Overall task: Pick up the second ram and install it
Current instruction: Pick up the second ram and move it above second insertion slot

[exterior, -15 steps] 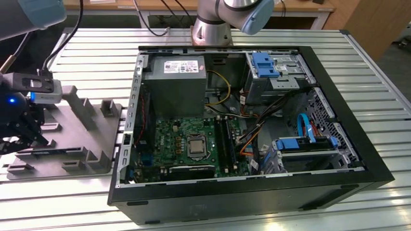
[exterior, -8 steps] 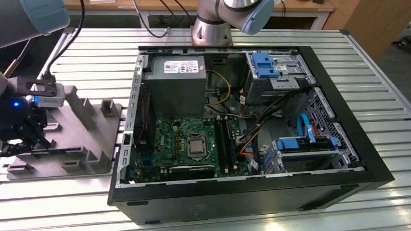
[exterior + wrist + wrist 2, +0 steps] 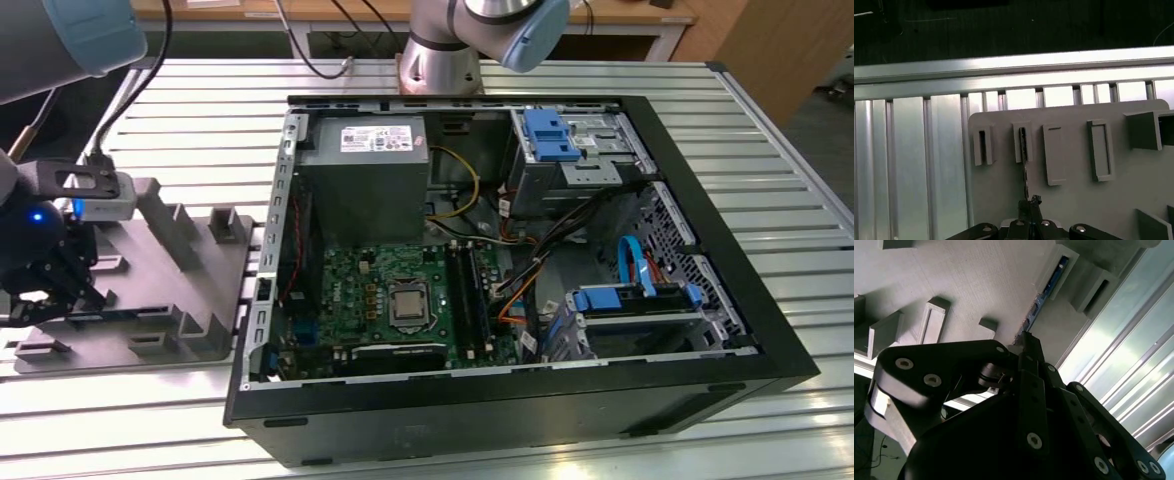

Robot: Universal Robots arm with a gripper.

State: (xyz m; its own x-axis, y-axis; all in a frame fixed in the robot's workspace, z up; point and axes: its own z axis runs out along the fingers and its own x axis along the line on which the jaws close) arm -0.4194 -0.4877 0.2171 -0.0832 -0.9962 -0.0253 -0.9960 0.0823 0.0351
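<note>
The second ram [image 3: 1025, 170] is a thin dark stick standing on edge in the grey slotted fixture [image 3: 1074, 150]. One of its ends sits in a small upright post. In the second wrist view the stick [image 3: 1046, 290] runs from a post straight into my fingertips. My gripper [image 3: 1031, 202] is shut on its near end, with the black fingers [image 3: 1029, 347] drawn together around it. In the exterior view my gripper [image 3: 51, 295] hangs over the fixture [image 3: 174, 270] at the exterior view's left, beside the open computer case [image 3: 534, 400].
Inside the case lies a green motherboard [image 3: 387, 300] with long memory slots [image 3: 470, 290], a grey power supply [image 3: 360, 170], loose cables and blue drive brackets [image 3: 641, 300]. The fixture carries several upright posts. Everything rests on a ribbed aluminium table [image 3: 200, 130].
</note>
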